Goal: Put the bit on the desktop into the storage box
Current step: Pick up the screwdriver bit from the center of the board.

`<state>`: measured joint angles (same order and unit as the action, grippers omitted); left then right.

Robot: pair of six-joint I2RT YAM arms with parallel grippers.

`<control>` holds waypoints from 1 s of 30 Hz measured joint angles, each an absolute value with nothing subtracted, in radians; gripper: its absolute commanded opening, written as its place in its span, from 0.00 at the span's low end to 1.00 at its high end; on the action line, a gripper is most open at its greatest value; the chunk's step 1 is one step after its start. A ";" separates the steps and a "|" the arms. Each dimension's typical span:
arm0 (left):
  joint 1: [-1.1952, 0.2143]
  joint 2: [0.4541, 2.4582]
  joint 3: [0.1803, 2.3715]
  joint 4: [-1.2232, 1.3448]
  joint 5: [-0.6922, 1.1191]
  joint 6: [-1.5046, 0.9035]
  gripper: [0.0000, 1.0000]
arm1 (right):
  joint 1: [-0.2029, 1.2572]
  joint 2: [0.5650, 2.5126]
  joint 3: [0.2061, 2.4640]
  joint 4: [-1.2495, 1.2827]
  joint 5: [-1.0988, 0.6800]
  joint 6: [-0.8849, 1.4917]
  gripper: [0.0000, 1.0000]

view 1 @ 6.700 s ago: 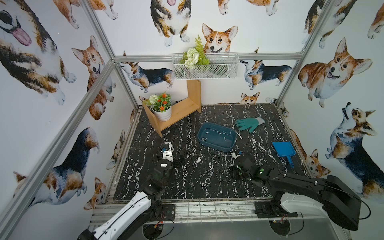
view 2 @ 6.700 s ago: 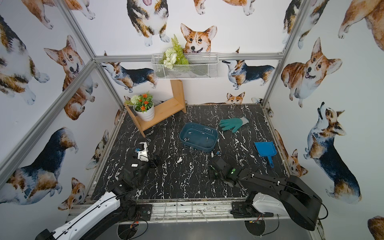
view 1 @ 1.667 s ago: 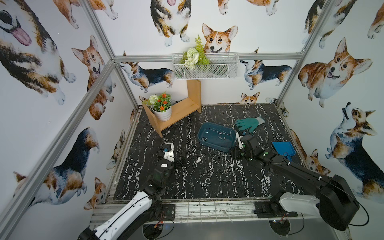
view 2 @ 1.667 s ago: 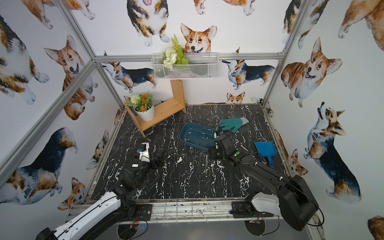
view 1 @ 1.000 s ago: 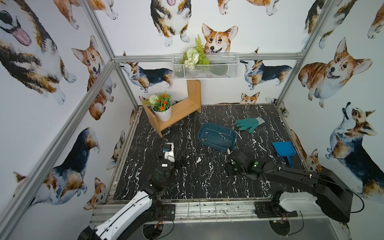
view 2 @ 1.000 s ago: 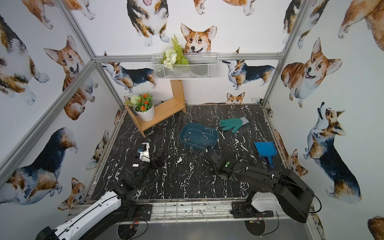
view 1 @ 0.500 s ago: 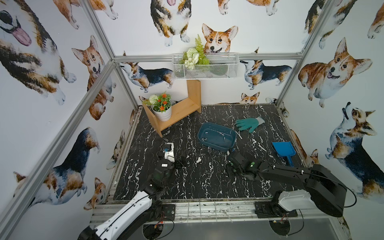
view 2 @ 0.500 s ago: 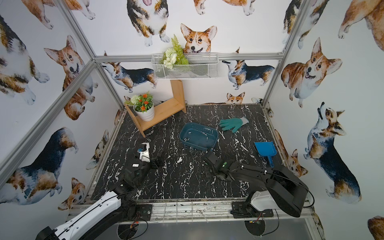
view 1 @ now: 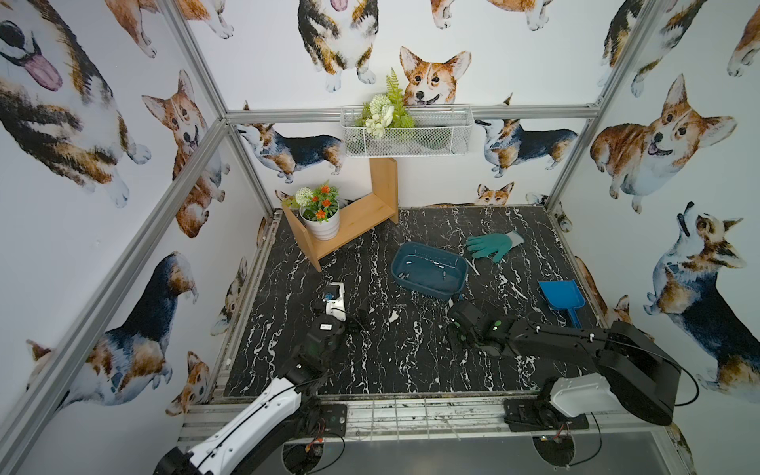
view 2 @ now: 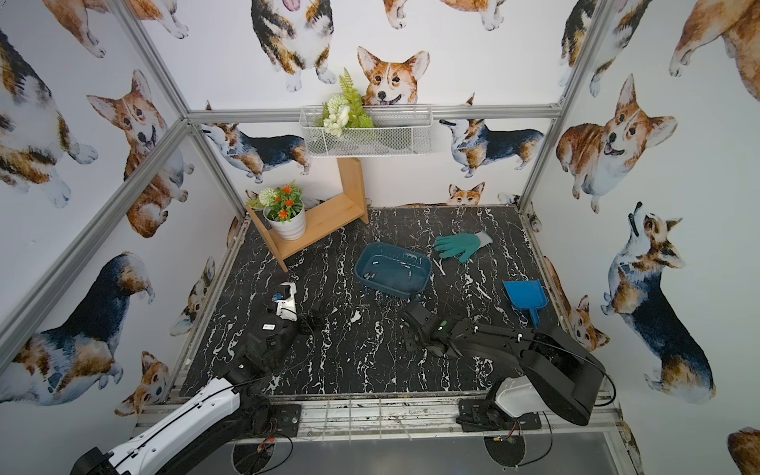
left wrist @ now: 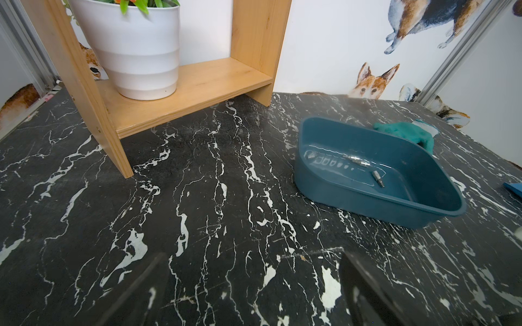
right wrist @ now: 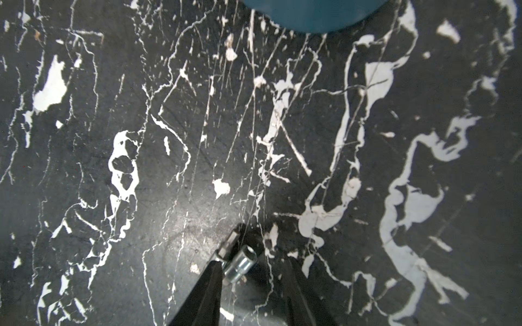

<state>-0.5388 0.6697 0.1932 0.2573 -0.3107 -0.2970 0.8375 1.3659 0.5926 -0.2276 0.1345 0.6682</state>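
The bit (right wrist: 241, 264) lies on the desktop (view 1: 390, 357) near the storage box (view 1: 429, 291), on the side of the box toward the robot and apart from its wall. The right gripper (right wrist: 251, 265) is low around the bit with its jaws partly apart: one finger touches it, the other shows a gap. Its long axis seems to run nearly along the fingers, though this corner is dark, so the squeeze would go across its width. The left gripper (left wrist: 251, 271) is wide open and empty, well apart from the bit.
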 measured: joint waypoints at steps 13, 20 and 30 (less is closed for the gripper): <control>-0.539 0.670 0.193 0.257 -0.311 -0.297 1.00 | 0.838 1.385 0.593 -0.228 0.142 0.668 0.40; -0.539 0.670 0.193 0.257 -0.311 -0.297 1.00 | 0.838 1.394 0.599 -0.232 0.159 0.665 0.36; -0.539 0.670 0.193 0.257 -0.312 -0.297 1.00 | 0.838 1.412 0.616 -0.256 0.189 0.643 0.31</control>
<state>-0.5388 0.6701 0.1932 0.2573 -0.3119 -0.2970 0.8375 1.4120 0.6163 -0.2558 0.1890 0.6434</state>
